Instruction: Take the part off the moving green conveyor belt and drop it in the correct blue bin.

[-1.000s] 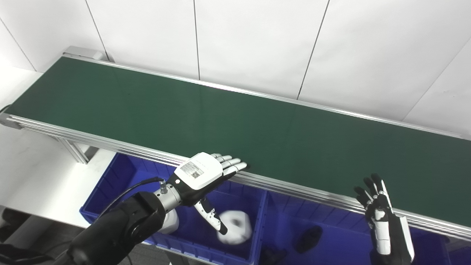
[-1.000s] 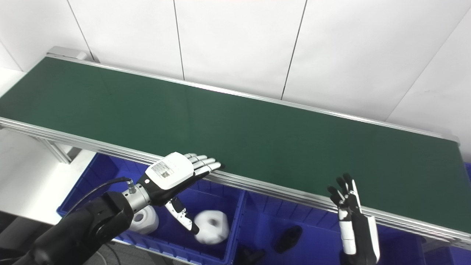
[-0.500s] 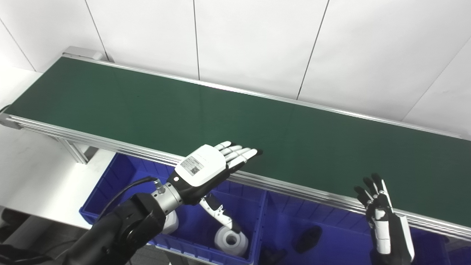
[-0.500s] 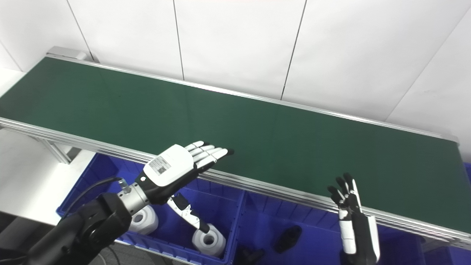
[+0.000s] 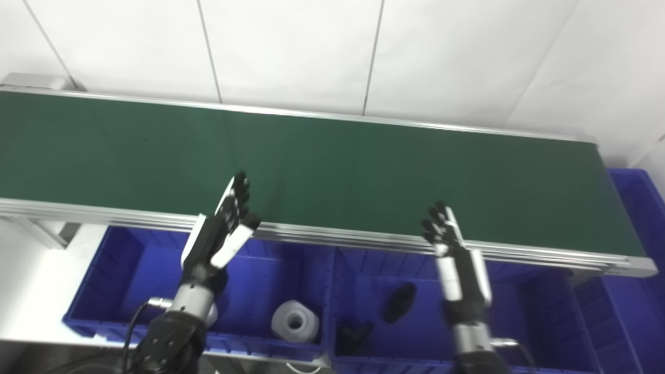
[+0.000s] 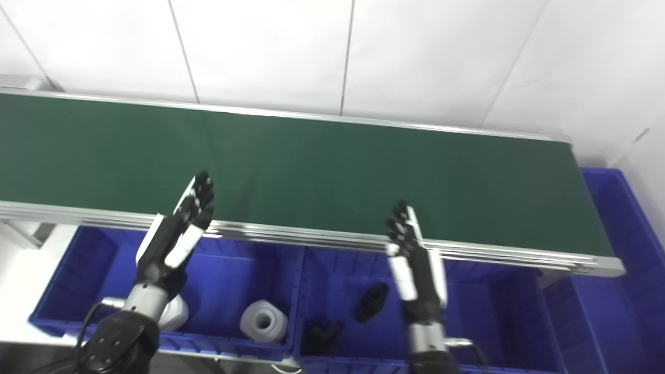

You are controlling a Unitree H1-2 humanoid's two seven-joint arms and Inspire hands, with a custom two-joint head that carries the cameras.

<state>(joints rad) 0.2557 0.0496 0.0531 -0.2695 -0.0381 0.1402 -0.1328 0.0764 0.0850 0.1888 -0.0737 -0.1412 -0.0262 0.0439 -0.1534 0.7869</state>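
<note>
I see both hands raised with fingers spread, holding nothing — the left hand [image 5: 221, 234] and right hand [image 5: 453, 254] hover at the near edge of the green belt [image 5: 332, 161]. A white part [image 5: 294, 322] sits in the left blue bin [image 5: 130, 259]; a second white one is mostly hidden behind my left wrist. Two dark parts [image 5: 399, 302] in the next bin [image 5: 524, 296] are hard to make out.
</note>
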